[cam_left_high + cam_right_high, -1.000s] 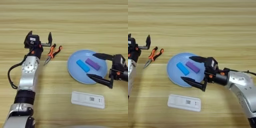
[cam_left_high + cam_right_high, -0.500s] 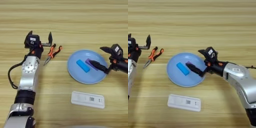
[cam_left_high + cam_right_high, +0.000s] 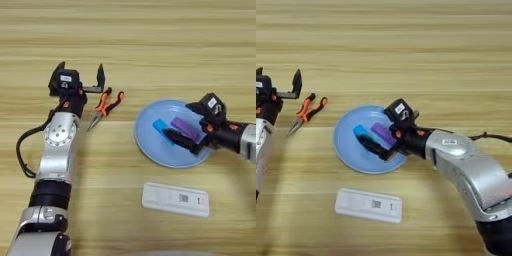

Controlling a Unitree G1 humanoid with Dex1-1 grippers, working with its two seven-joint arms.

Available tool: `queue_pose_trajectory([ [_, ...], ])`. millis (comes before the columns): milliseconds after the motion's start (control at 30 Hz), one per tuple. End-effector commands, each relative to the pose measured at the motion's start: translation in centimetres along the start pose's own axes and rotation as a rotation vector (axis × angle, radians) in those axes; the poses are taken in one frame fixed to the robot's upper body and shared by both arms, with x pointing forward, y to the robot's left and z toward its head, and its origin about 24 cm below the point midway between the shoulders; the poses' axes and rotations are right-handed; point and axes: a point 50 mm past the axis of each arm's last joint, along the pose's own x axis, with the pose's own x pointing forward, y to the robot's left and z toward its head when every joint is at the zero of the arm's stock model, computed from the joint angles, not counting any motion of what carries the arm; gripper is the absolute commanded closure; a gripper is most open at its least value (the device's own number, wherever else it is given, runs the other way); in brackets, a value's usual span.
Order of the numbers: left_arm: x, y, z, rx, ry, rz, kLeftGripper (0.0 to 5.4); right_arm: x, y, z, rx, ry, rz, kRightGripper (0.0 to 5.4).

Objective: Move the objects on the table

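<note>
A light blue plate [image 3: 150, 150] sits right of centre on the wooden table [image 3: 150, 45]. A bright-blue block [image 3: 160, 128] and a purple block [image 3: 184, 127] lie side by side in it. My right gripper [image 3: 177, 119] reaches in from the right, low over the plate and open. One finger runs along the near side of the purple block and the other stands beyond its far side. Near the front edge lies the long white bar [image 3: 175, 199] with its dark code mark. At the back left, my left gripper [image 3: 80, 74] is held open and holds nothing.
Orange-handled pliers [image 3: 105, 107] lie just right of the left gripper, tips pointing toward the near left. The left arm [image 3: 55, 160] stretches along the left side of the table. A cable [image 3: 491, 136] trails behind the right arm.
My right gripper has moved left over the plate, and its fingers are still spread wide, to either side of the purple block. The left arm has not moved.
</note>
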Motion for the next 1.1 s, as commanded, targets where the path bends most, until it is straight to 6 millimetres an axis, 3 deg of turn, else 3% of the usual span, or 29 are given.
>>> queue_pose_trajectory([
  [33, -0.1, 0.0, 0.1, -0.005, -0.006, 0.005, 0.00, 0.6, 0.1, -1.5, 0.012, 0.067, -0.009, 0.04],
  [467, -0.1, 0.1, 0.2, -0.007, -0.010, 0.004, 0.00, 2.0, -0.3, -3.7, 0.062, 0.130, -0.025, 0.04],
  [1100, -0.1, -0.2, 0.3, -0.013, -0.011, -0.002, 0.00, 3.3, -0.8, -4.5, 0.114, 0.167, -0.009, 0.04],
])
